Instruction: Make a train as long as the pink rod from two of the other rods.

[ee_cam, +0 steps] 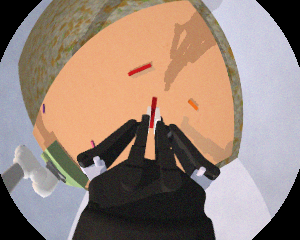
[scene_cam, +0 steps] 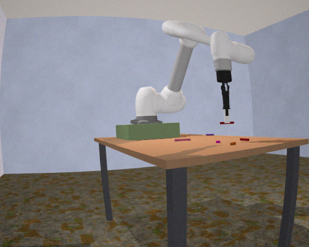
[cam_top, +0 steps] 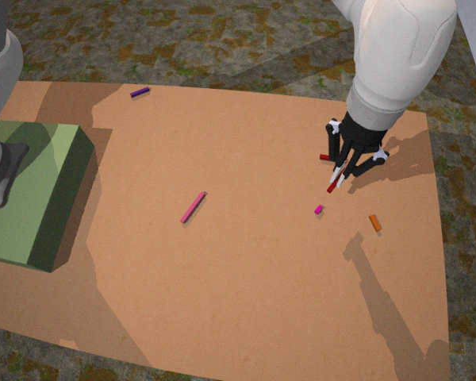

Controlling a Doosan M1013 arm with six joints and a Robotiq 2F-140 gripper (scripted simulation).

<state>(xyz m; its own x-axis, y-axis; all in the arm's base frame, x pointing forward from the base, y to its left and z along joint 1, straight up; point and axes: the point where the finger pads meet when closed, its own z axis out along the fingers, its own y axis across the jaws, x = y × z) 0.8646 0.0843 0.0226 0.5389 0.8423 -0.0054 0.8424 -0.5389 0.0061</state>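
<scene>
red rod between the pale fingers

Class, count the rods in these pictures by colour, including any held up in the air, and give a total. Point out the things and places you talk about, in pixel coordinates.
Red: 2 (one in the tool (cam_top: pixel 337 180) (scene_cam: pixel 226 121) (ee_cam: pixel 153 117), one on the table (cam_top: pixel 324 157) (scene_cam: pixel 244 141) (ee_cam: pixel 141 72))
Pink: 1 (cam_top: pixel 193 207) (scene_cam: pixel 182 139)
Magenta: 1 (cam_top: pixel 318 209) (scene_cam: pixel 218 141)
Orange: 1 (cam_top: pixel 374 223) (scene_cam: pixel 233 143) (ee_cam: pixel 193 104)
Purple: 1 (cam_top: pixel 140 92) (scene_cam: pixel 209 134) (ee_cam: pixel 44 108)
Total: 6

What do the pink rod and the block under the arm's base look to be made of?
Pink rod: perhaps painted wood or plastic, matte; even colour, no glints.
Block: possibly painted, with a dull green finish; no grain shows, so its material stays open.
</scene>
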